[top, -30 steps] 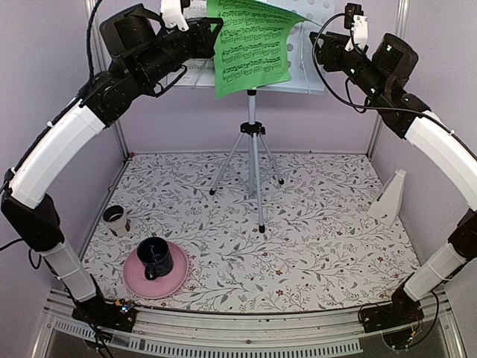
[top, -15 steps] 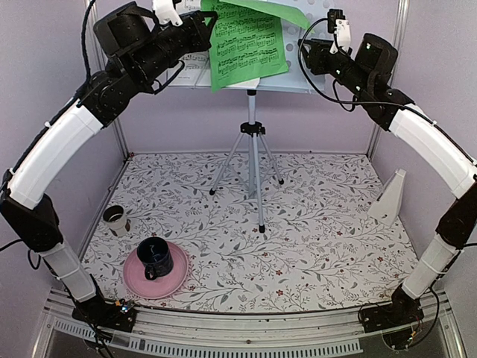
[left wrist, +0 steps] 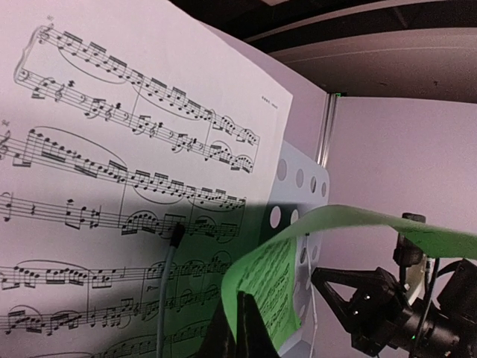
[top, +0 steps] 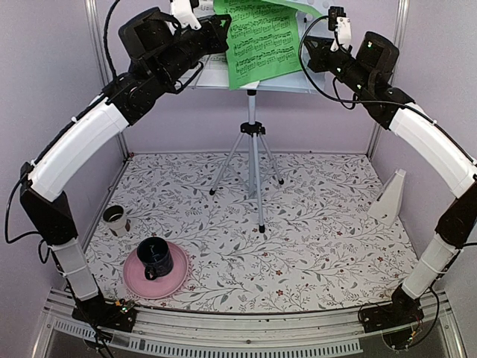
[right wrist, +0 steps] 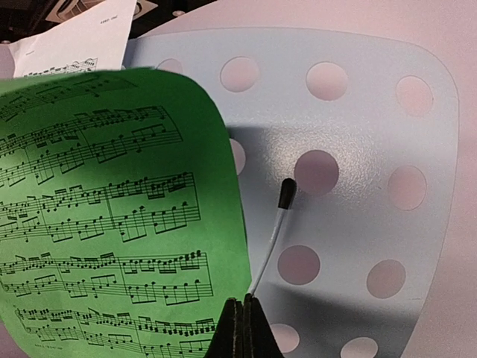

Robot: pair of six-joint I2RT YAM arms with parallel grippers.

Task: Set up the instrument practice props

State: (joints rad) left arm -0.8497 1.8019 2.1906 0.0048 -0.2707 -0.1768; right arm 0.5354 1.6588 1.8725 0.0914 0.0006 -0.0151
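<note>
The pale-blue perforated music stand (top: 298,74) stands on its silver tripod (top: 253,153) at the back. A white sheet (left wrist: 112,149) leans on its left half. My left gripper (top: 226,30) (left wrist: 240,317) is shut on the left edge of the green sheet (top: 264,41) (right wrist: 112,224), which curls over in front of the stand. My right gripper (top: 304,54) (right wrist: 244,306) is shut just before the stand's right half. A thin page-holder wire (right wrist: 277,224) runs down to its fingertips; whether it is pinched I cannot tell. The white metronome (top: 389,198) stands at the right wall.
A dark mug (top: 154,257) sits on a pink plate (top: 177,282) at the near left, with a small beige cup (top: 115,219) behind it. Metal frame posts (top: 112,112) and walls close in both sides. Another wire (left wrist: 170,276) lies over the white sheet.
My left arm has carried the green sheet only a little way. My right gripper has moved in toward the stand and closed.
</note>
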